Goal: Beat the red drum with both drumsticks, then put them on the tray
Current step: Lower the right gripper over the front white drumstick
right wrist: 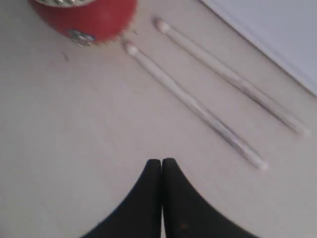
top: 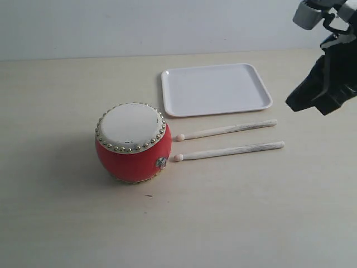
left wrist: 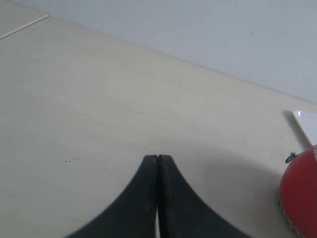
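a: exterior view: where are the drumsticks (top: pixel 226 130)?
b: side by side on the table (top: pixel 67 223), bead tips almost touching the red drum (top: pixel 133 142), just beside the white tray (top: pixel 215 89).
a: and the grippers?
b: left gripper (left wrist: pixel 157 157) and right gripper (right wrist: pixel 162 161) both have jaws pressed together, holding nothing.

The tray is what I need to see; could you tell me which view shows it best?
The exterior view: the whole tray shows, with rim and all four corners. The left wrist view catches only one corner; the right wrist view shows a blurred part.
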`<state>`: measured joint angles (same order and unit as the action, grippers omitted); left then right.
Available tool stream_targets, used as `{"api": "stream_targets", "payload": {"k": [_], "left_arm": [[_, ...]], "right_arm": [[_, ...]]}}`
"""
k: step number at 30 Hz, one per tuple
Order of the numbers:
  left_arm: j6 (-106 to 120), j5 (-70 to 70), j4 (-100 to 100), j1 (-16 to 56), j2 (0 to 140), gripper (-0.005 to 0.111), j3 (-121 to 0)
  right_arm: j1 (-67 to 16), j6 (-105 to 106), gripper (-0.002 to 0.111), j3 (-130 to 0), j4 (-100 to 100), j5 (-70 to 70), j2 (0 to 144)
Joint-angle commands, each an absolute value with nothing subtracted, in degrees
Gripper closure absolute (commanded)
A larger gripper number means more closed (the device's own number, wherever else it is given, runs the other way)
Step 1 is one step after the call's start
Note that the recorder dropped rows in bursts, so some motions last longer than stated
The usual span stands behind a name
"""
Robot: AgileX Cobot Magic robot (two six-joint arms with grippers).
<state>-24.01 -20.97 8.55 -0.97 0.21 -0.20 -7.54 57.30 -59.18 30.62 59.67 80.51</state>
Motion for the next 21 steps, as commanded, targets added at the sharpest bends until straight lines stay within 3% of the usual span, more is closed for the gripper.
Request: {"api": "stream_targets", "payload": {"k": [1, 11, 21], "left_arm": [[-24.2, -20.5, 8.7, -1.0, 0.0, 0.107, 0.0], [-24.2, -20.5, 8.7, -1.0, 0.0, 0.107, 0.0], [-24.2, -20.5, 8.7, -1.0, 0.0, 0.107, 0.0]], "right_arm": [[-7.4, 60.1, 0.108, -59.8, 44.8, 61.1, 80.7], [-7.4, 60.0, 0.108, -59.8, 53.3, 51.9, 80.8], [-7.4, 73.6, 0.108, -60.0, 29.5, 40.9, 89.5]]}}
